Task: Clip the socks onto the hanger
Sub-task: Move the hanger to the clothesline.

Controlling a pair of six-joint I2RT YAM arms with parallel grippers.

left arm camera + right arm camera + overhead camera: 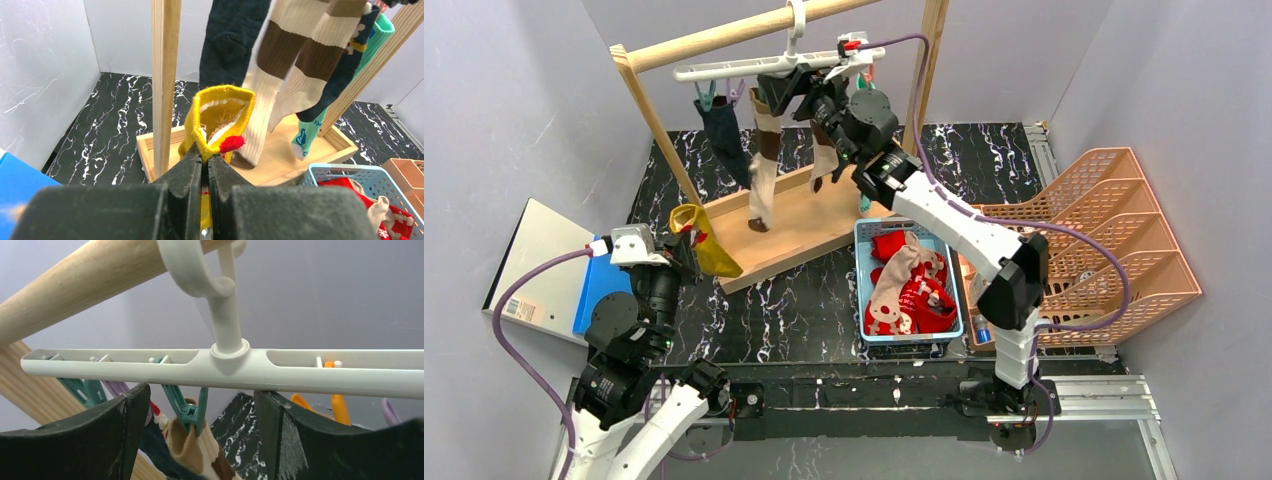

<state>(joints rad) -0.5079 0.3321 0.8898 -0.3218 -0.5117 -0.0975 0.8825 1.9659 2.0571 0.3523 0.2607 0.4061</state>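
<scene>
The white hanger (754,68) hooks on the wooden rail (724,35) at the back. A dark navy sock (724,140) and brown-and-beige banded socks (766,165) hang from its clips. My left gripper (686,245) is shut on a mustard yellow sock (706,245) with a red tuft, well above the table beside the rack's left post; the sock shows close in the left wrist view (220,117). My right gripper (819,85) is open just under the hanger bar (225,367), its jaws either side of a teal clip (187,407) that grips a banded sock (192,450).
The wooden rack base (794,225) lies mid-table. A blue basket (864,235) holds red and beige socks (909,290). An orange tiered tray (1104,240) stands right. A blue box (599,285) lies left. Orange clips (337,407) hang right of the hook.
</scene>
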